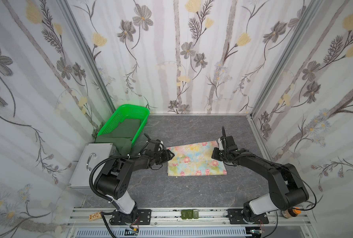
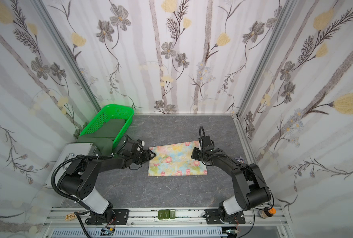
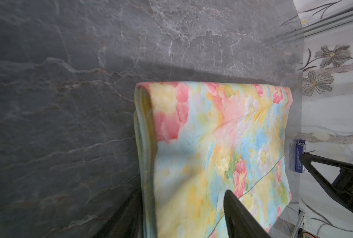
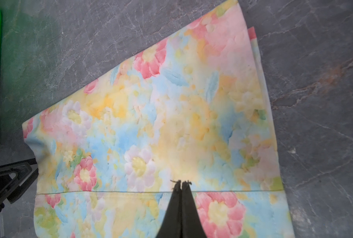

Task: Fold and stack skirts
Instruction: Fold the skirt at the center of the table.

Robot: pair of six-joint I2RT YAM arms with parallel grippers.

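**Floral skirt**: thin, soft cloth, pastel yellow and blue with pink flowers. It is folded into a layered, roughly trapezoidal slab and lies flat on the grey, veined, stone-look surface. A stitched hem line crosses it, and the left wrist view shows a rounded fold edge of several layers.

**Dark green skirt**: plain matte cloth, well apart from the floral skirt, beyond its left edge. It sits in a bright green perforated plastic basket and spills over the basket's near end.

**Left end effector**: at the floral skirt's left edge. The black triangular fingers stand apart, released, with one finger over the cloth.

**Right end effector**: clenched, with frayed tips together over the floral skirt's hem line. No cloth is visible between them.

**Obscured:**
- In both top views the right fingertips are hidden beneath their own wrist.
- The left arm and the basket wall cover part of the dark green skirt.
- A small blue carton lies beyond the floral skirt's right edge; its print is illegible.
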